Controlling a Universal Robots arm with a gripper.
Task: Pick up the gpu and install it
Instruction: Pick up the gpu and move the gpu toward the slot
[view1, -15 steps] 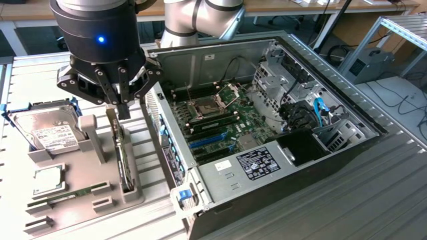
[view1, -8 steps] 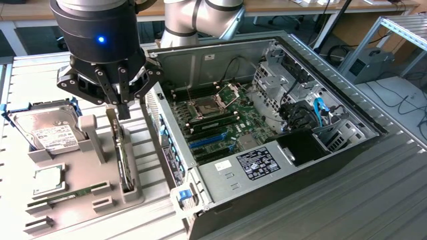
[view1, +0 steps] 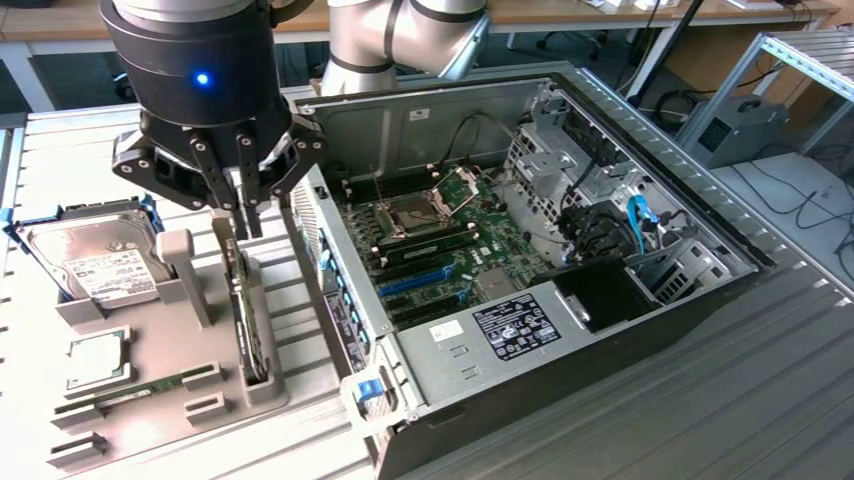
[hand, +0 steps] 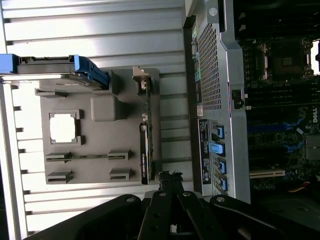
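**Clenched claw above the gpu, beside an open computer**

On the exterior view's left, a grey holder tray (view1: 154, 325) lay on a ribbed metal bench (view1: 747, 400). At the tray's far left corner, a silver hard drive (view1: 94, 262) with a white label sat in a blue carrier. Nearer the camera, a square silver processor chip (view1: 96, 362) rested in a recess. Beside it, a narrow green memory stick (view1: 150, 384) stood between small slotted blocks.

Along the tray's right edge, the gpu (view1: 247, 320) stood on its long edge in the holder, seen thin and dark from above. The black claw (view1: 238, 228) hung over the card's far end, its fingers pointing down and clenched together on nothing. The tips were close above the card's upper edge; whether they touched it could not be told. In the wrist view, the claw (hand: 167, 176) showed its closed tips just beside one end of the gpu (hand: 146, 145), which ran lengthwise away from them along the tray.

Right of the tray, an open computer case (view1: 400, 120) lay on its side. Its green motherboard (view1: 454, 240) was exposed, with blue expansion slots (view1: 414, 285) facing up. The robot arm (view1: 387, 40) rose behind the case.
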